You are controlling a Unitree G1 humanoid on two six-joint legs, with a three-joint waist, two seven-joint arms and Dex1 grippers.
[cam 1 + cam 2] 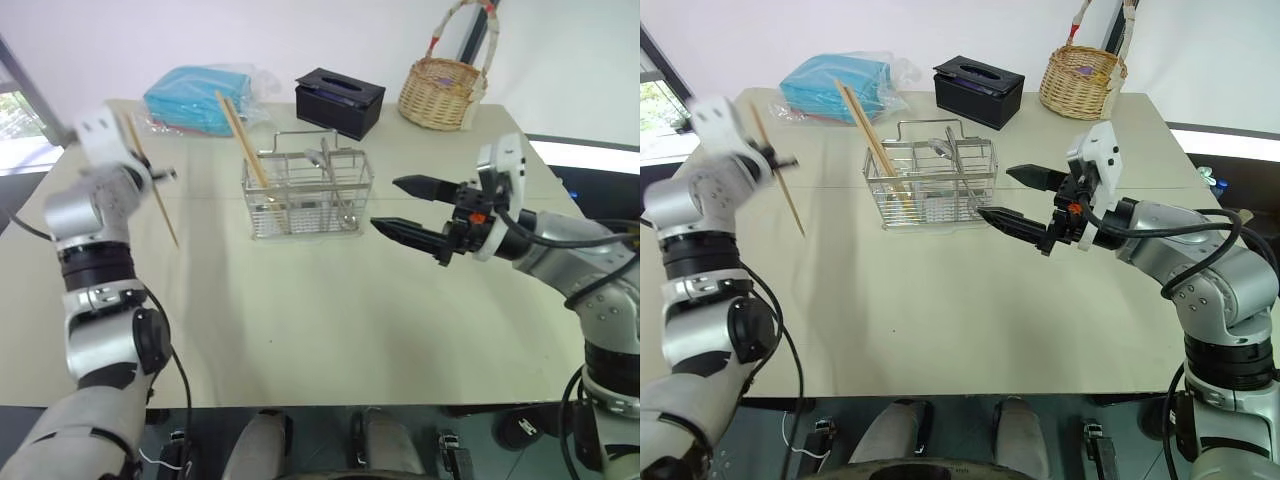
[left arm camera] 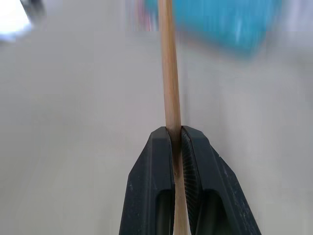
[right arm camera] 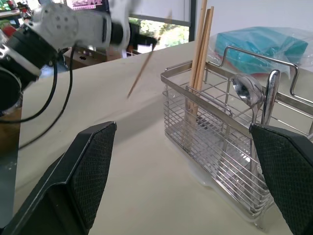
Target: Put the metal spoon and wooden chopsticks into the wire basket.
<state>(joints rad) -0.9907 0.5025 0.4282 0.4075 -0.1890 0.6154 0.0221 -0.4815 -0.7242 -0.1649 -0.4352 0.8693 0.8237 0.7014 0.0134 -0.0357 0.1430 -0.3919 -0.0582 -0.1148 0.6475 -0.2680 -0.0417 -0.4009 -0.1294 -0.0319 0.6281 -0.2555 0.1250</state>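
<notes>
Head views: the left gripper (image 1: 165, 175) is raised over the table's (image 1: 300, 320) left side, clamped on one wooden chopstick (image 1: 150, 180) — its long axis slants steeply, lower tip hanging below the fingers toward the tabletop. To that gripper's right stands the wire basket (image 1: 307, 195), two more chopsticks (image 1: 243, 142) leaning up-left out of its left end, the metal spoon (image 1: 939, 150) standing bowl-up inside. The right gripper (image 1: 410, 207) hovers just right of the basket, fingers spread wide, holding nothing.

Left wrist view: the fingers (image 2: 156, 191) pinch the stick, which runs straight ahead.

Right wrist view: the basket sits ahead between the parted fingers (image 3: 73, 186) — spoon and chopsticks upright.
</notes>
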